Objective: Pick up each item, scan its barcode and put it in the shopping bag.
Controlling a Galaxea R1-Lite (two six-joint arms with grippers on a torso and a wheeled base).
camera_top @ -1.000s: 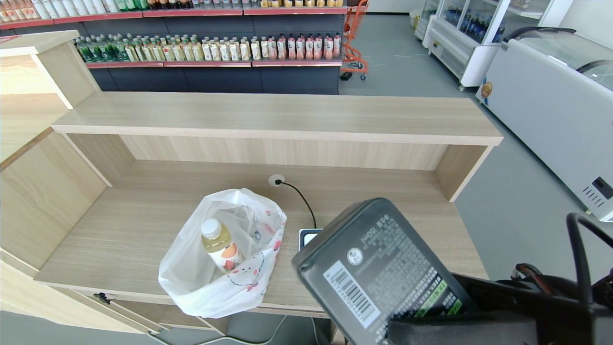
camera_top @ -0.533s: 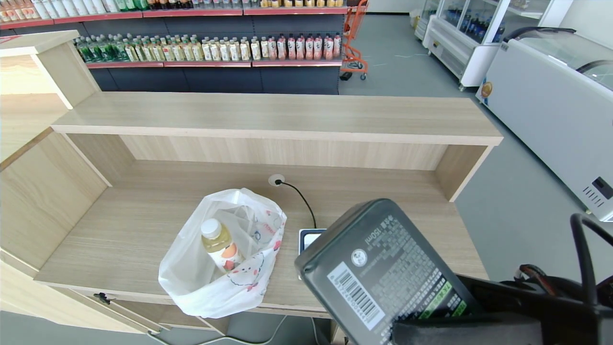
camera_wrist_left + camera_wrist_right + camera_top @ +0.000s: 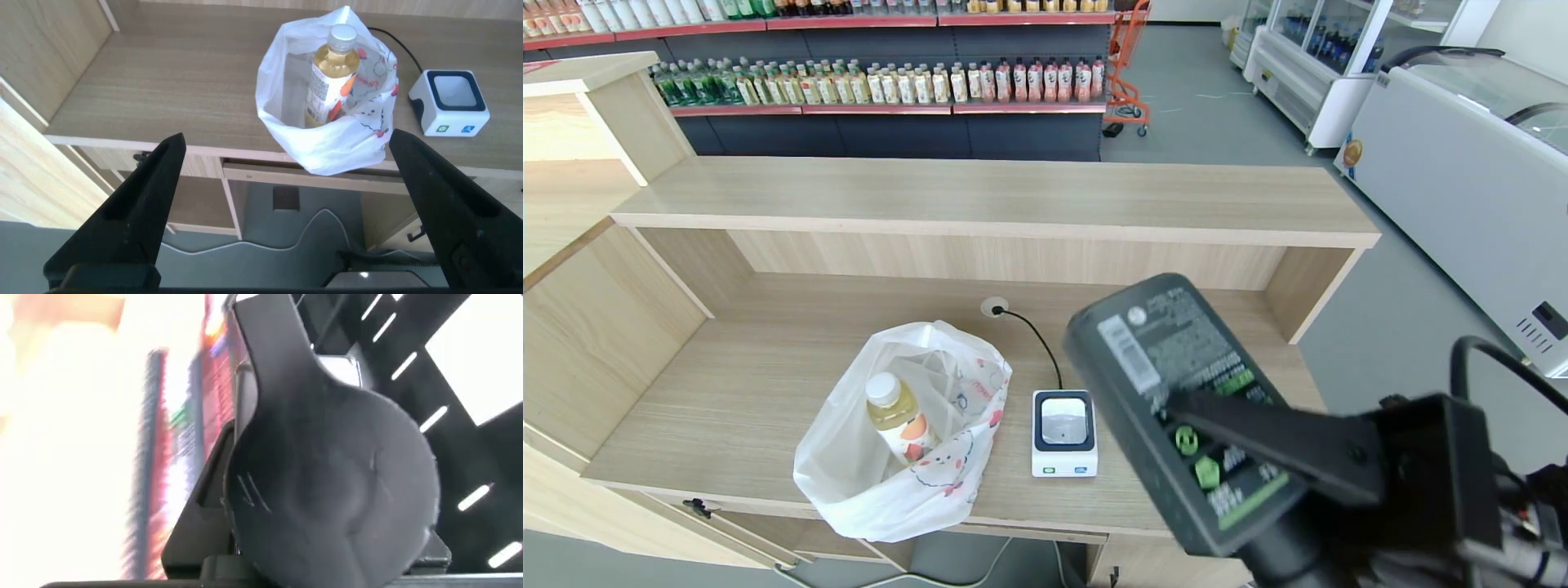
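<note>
Dark pack (image 3: 1217,482) is clamped by right gripper (image 3: 1186,408) just right of scanner (image 3: 1063,441), barcode (image 3: 1127,353) faced up, so not yet readable. Left gripper (image 3: 286,143) is spread wide, empty.

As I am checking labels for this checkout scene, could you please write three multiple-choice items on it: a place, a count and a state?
1. Where does the small white box-shaped scanner stand? A. on the floor; B. on the light wooden counter, beside the white plastic shopping bag; C. on the upper ledge.
2. How many bottles show in the bag? A. one; B. three; C. none.
3. The right gripper is: A. open, empty; B. shut on the dark grey flat container; C. shut on the bag.
B, it sits beside the bag; A, one white-capped yellow drink bottle; B, its finger crosses the container's label.
</note>
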